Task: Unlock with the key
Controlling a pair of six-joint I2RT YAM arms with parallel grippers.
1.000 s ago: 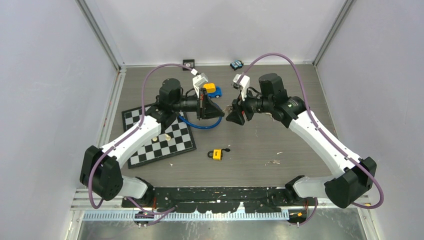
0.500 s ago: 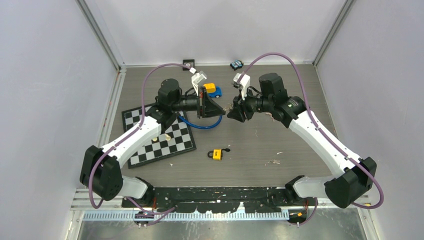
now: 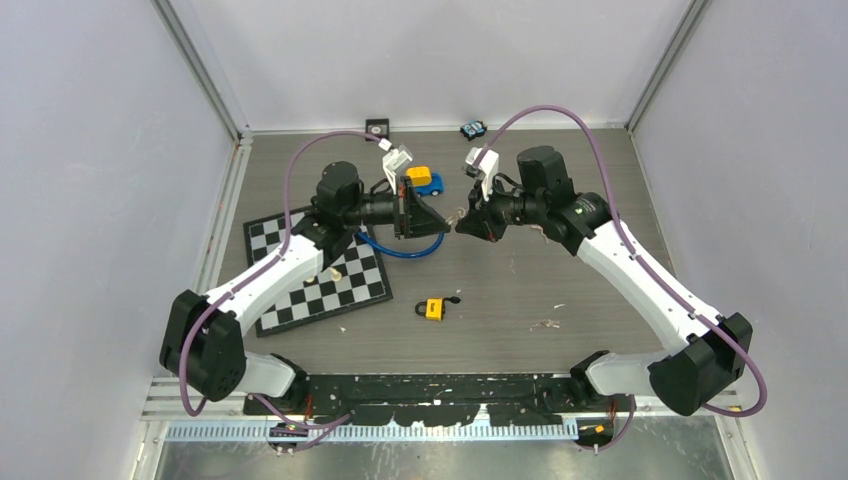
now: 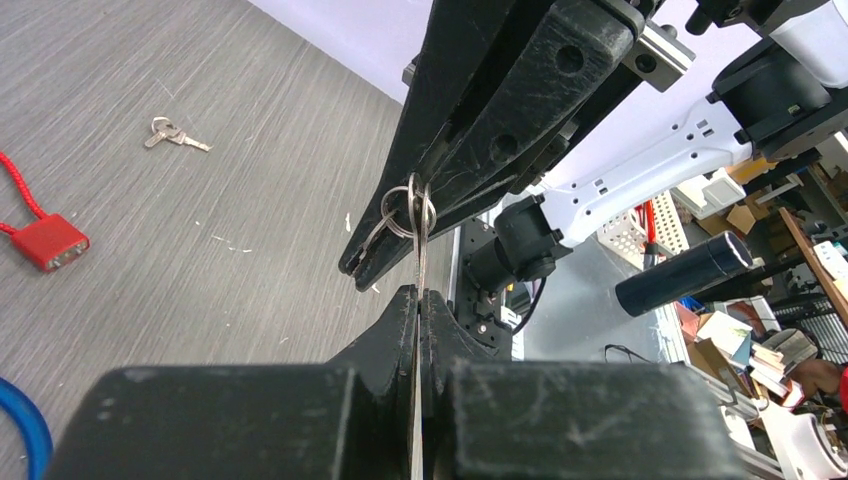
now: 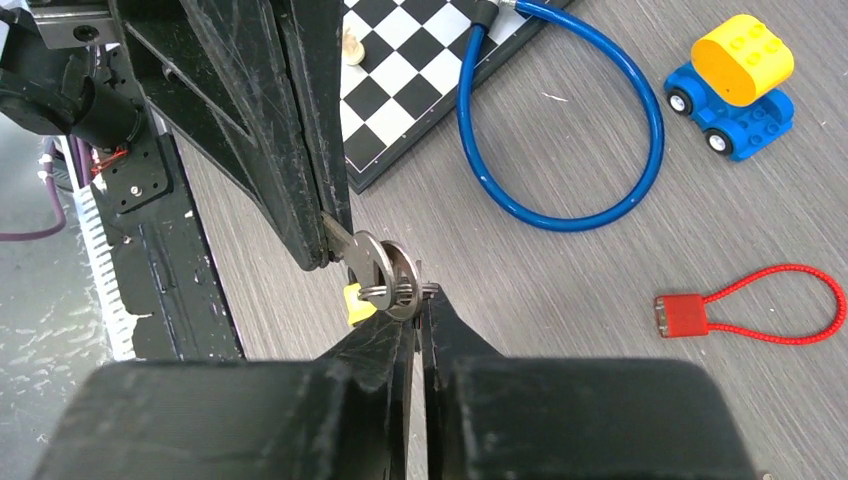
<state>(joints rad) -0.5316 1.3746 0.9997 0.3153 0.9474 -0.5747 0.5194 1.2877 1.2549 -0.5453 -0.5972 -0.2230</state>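
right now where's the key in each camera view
top external: key at centre, just right of the blue cable loop
left wrist: key centre, standing upright; loop in bottom-left corner
right wrist: key left of centre; loop up and right
shared landmark: the blue cable loop

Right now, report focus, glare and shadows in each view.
Top view: evenly lit and sharp, only faint, soft shadows on the table. Left wrist view: its own jaws fill the bottom as a dark, soft mass, while the keys are crisp. Right wrist view: the same near softness, the toy car sharp, no glare.
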